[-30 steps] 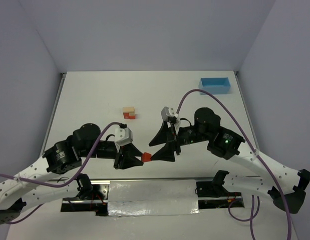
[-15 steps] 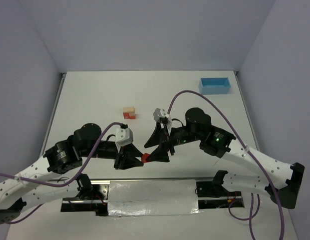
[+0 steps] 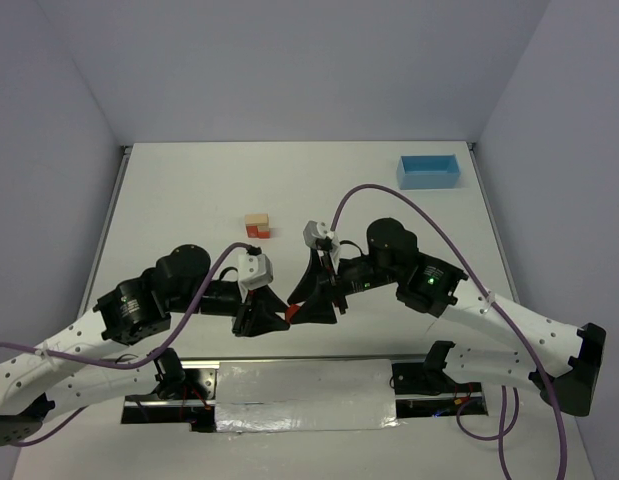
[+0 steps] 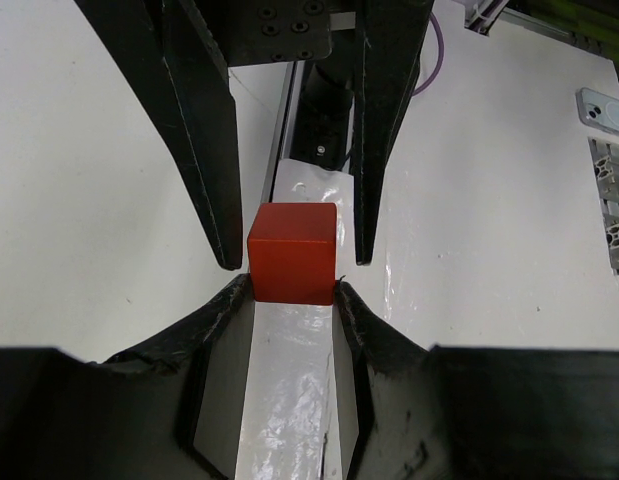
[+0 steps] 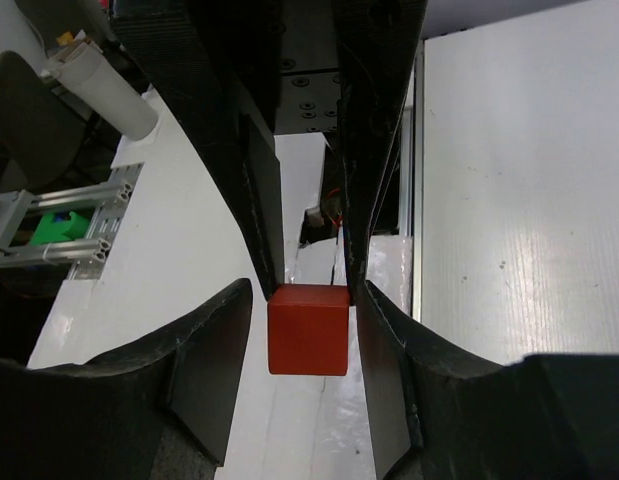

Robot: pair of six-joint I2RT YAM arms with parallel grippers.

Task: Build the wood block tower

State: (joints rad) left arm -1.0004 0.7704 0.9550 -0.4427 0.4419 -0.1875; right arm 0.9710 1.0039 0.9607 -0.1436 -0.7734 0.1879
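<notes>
While between jaws, cube (image 4: 292, 253) near edge (image 3: 319, 356).

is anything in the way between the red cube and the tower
Nothing visible lies between the cube and the tower. The cube is pinched in the left pincer, with the fingers of the right pincer on either side of it, not yet touching.
</notes>
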